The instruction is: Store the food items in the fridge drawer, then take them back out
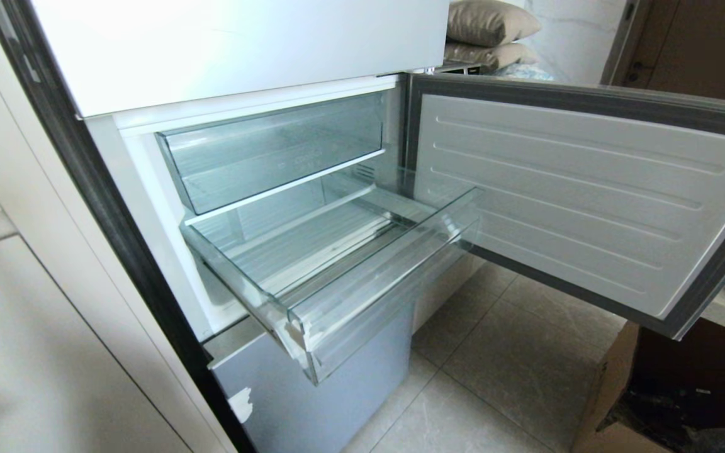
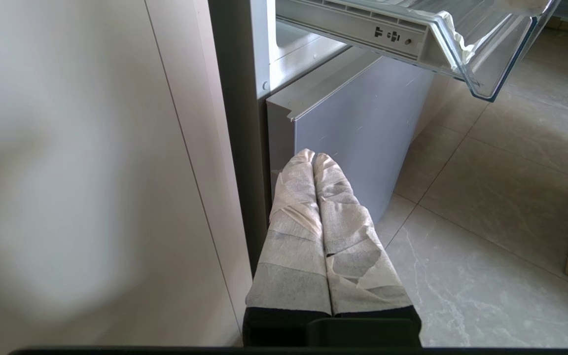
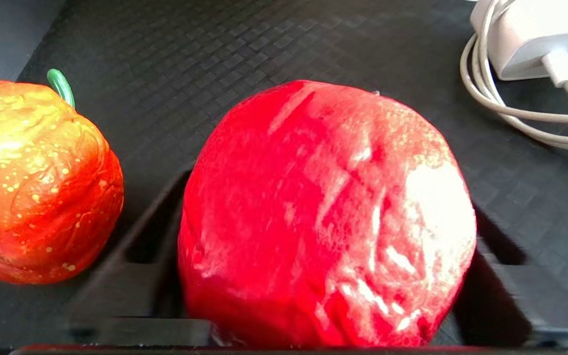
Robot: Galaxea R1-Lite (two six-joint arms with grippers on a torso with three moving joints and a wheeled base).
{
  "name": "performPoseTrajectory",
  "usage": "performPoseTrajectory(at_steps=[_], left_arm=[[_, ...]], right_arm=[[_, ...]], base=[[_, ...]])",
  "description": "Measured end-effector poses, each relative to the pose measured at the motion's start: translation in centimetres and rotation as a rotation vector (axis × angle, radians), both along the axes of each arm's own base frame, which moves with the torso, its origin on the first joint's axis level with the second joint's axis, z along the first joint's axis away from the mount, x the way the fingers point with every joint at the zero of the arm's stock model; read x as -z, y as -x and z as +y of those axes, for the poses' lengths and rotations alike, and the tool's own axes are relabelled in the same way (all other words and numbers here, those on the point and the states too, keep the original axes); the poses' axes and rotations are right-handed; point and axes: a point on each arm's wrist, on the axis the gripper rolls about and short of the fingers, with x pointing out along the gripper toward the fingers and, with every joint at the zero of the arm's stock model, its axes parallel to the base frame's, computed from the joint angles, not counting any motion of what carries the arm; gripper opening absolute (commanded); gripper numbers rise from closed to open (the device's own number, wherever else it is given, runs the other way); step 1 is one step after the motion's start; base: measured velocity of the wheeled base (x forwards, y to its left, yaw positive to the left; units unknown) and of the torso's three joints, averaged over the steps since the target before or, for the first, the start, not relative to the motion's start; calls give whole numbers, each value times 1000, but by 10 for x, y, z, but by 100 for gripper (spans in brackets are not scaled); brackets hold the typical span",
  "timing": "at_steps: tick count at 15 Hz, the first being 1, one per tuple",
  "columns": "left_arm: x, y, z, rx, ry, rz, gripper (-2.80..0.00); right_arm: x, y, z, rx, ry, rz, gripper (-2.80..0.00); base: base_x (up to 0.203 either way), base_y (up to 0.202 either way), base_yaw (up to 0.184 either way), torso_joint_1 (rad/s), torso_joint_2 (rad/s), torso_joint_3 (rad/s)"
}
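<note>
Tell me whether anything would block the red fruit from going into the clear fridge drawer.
Nothing visible does. The fridge drawer is pulled out, open at the top and bare inside, and the fridge door is swung wide. The deep red fruit sits between the right gripper's fingers, outside the head view.

- No text can be read with certainty in these views.
- The back wall of the upper clear bin (image 1: 274, 151) carries a faint embossed line of letters, at about 3 o'clock from the bin's middle; it is too small to read.
- The grey side rail (image 2: 358, 30) of the fridge drawer (image 1: 362, 277) bears small dark moulded marks, at about 3 o'clock along it; they look like symbols, not legible words.
</note>
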Motion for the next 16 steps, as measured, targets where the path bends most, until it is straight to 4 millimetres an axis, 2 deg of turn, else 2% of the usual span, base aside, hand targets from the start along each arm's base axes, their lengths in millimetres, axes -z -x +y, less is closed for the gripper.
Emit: performPoseTrajectory(at_steps=[5, 8, 11, 14, 16], left_arm=[[0, 0, 0, 0, 0, 0, -280], [0, 0, 0, 0, 0, 0, -280], [0, 0, 0, 0, 0, 0, -280], [0, 0, 0, 0, 0, 0, -280], [0, 0, 0, 0, 0, 0, -280]], right_arm=[[-1, 1, 2, -1, -9, -1, -280], [-17, 14, 23, -26, -20, -4, -280], [-51, 42, 70, -57, -24, -14, -280], [-82, 78, 143, -83, 15, -35, -280], [-86, 97, 196, -129, 53, -41, -280]], base=[[0, 0, 0, 0, 0, 0], [0, 0, 0, 0, 0, 0], [0, 0, 0, 0, 0, 0], [0, 0, 0, 0, 0, 0], [0, 0, 0, 0, 0, 0]])
